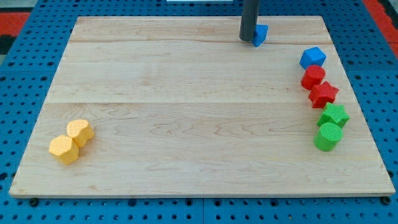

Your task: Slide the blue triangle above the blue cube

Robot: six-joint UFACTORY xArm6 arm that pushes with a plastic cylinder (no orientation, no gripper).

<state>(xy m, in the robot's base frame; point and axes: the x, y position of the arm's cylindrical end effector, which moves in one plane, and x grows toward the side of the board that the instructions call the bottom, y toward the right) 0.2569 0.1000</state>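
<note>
My tip (249,40) just left of triangle (261,34); cube (313,57) lower right.

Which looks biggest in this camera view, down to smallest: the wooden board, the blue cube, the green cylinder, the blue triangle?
1. Wooden board.
2. Green cylinder and blue cube: too alike to rank, and the cylinder sits nearer the view's bottom.
3. Blue triangle, partly hidden behind my tip.
</note>
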